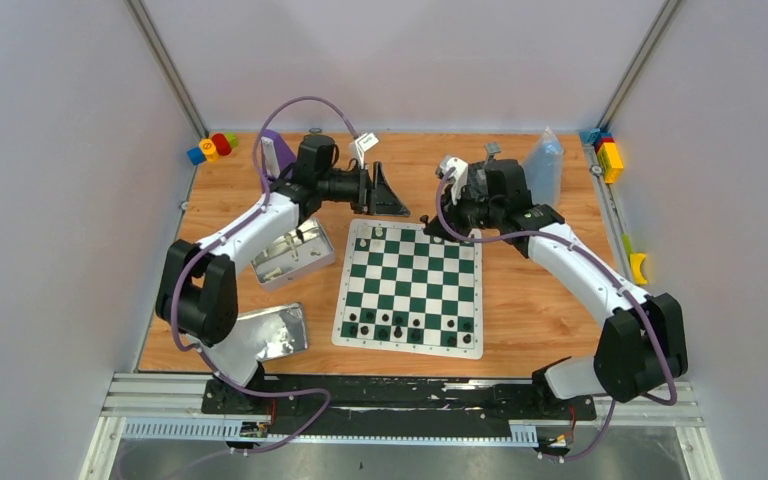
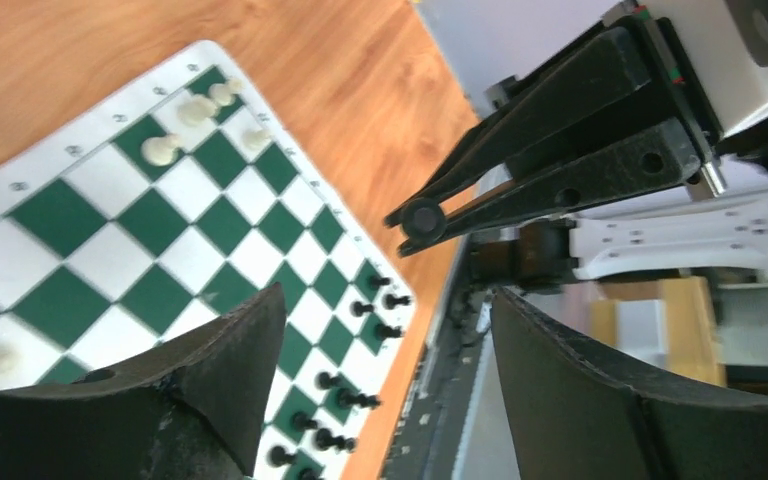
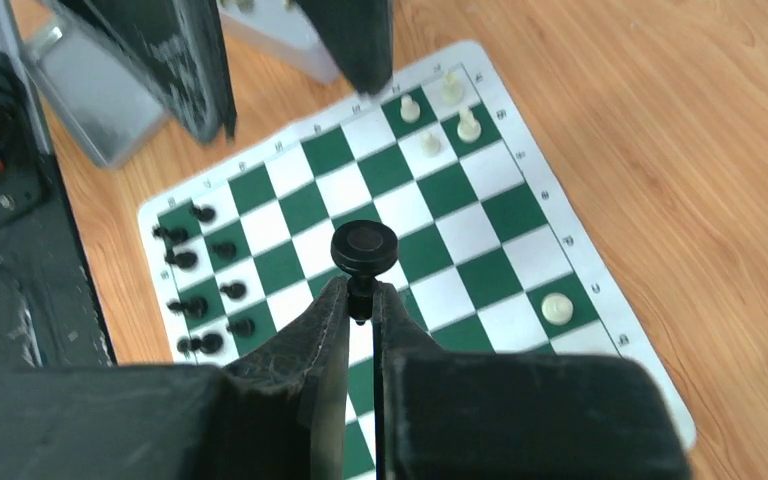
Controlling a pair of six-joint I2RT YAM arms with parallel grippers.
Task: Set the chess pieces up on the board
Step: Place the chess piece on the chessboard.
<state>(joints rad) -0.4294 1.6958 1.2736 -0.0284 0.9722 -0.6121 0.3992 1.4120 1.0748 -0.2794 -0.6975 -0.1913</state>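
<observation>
The board [image 1: 410, 285], checkered green and white, lies mid-table. Black chess pieces [image 1: 400, 328] stand along its near rows, and a few white ones [image 1: 365, 238] stand at its far left corner. My right gripper [image 3: 362, 300] is shut on a black chess piece [image 3: 363, 246], held by its thin stem with the round base facing the camera. In the top view that gripper [image 1: 438, 225] hovers at the board's far edge. My left gripper [image 1: 392, 205] hangs open with nothing in it beside the far left corner, its fingers [image 2: 240, 370] wide apart.
An open metal tin [image 1: 293, 255] and its shiny lid [image 1: 268, 335] lie left of the board. Coloured blocks sit at the far left [image 1: 212, 147] and far right [image 1: 608, 155] corners. A clear plastic bag [image 1: 543, 165] stands behind the right arm. The two grippers are close together.
</observation>
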